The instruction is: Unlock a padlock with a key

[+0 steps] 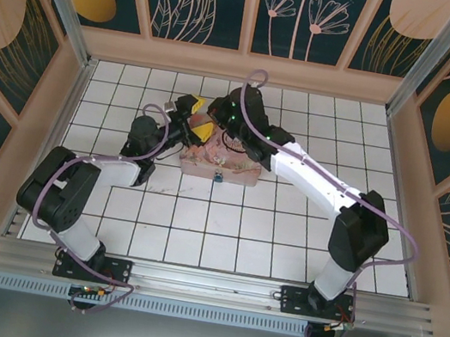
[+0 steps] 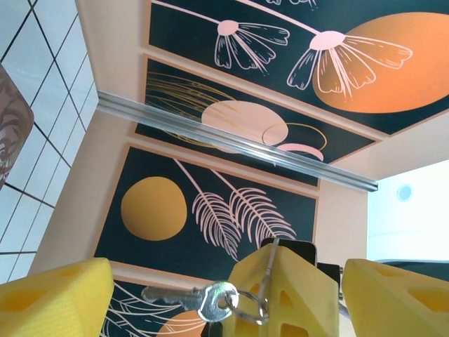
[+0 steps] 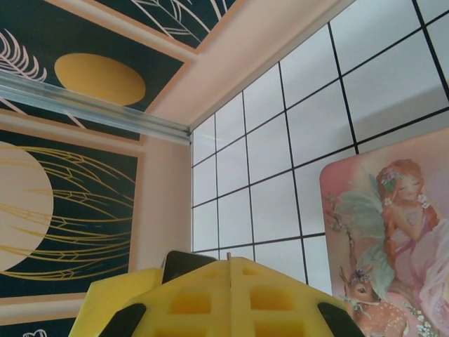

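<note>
- The left arm (image 1: 72,194) reaches from its base at the near left toward the middle of the white-tiled tabletop (image 1: 284,231).
- The left claw (image 1: 194,121) is raised above the tiles beside the far-left corner of the tin. Its yellow fingers (image 2: 56,298) stand wide apart and touch nothing.
- In the left wrist view, the gap of the left claw (image 2: 226,298) frames the key and the tip of the other claw.
- The key (image 2: 186,298) is silvery. It lies nearly level in the air, with its blade pointing left and its head on a small metal ring (image 2: 249,307).
- The ring sits at the tip of the right claw (image 2: 280,284). Its two yellow fingers are pressed together, clamped on the key by that ring.
- In the right wrist view, the right claw (image 3: 231,302) shows the same closed pair, with only a thin seam between the pads.
- The pink tin (image 1: 222,161) lies flat on the tabletop just below both claws. Its lid bears a fairy and a fawn (image 3: 386,246).
- The padlock (image 1: 218,176) is a tiny blue speck hanging at the middle of the tin's near side. It is too small to make out its shackle.
- The right arm (image 1: 347,216) stretches in from the near right, crossing over the tin's far-right corner.
</note>
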Available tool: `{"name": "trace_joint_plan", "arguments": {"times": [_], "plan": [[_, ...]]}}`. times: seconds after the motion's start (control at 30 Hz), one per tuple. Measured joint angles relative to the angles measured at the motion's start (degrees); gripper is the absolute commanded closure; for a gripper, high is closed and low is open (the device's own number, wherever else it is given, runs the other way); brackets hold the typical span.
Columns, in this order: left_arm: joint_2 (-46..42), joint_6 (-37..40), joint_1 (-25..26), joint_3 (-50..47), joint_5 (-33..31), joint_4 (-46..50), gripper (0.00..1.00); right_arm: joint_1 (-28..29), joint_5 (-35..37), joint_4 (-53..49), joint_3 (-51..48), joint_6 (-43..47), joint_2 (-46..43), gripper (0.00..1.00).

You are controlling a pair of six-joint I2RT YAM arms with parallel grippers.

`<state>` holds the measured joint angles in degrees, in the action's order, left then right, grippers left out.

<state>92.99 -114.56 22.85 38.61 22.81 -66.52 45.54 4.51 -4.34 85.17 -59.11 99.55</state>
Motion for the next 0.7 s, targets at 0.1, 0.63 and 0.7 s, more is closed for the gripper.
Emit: {"name": "trace_joint_plan", "arguments": {"times": [0.1, 0.63, 0.7], "plan": [[1.0, -1.5, 0.3, 0.0, -0.8, -1.5, 0.18, 0.6, -0.2, 0.0, 0.1, -0.2, 1.2, 1.0], [1.2, -3.1, 0.4, -1.4, -2.5, -4.4, 0.3, 0.9, 0.2, 1.2, -3.1, -1.3, 0.7, 1.0], [1.2, -2.8, 0.4, -1.5, -2.5, -4.3, 0.3, 0.8, 0.4, 1.1, -3.6, -1.3, 0.0, 1.0]]}}
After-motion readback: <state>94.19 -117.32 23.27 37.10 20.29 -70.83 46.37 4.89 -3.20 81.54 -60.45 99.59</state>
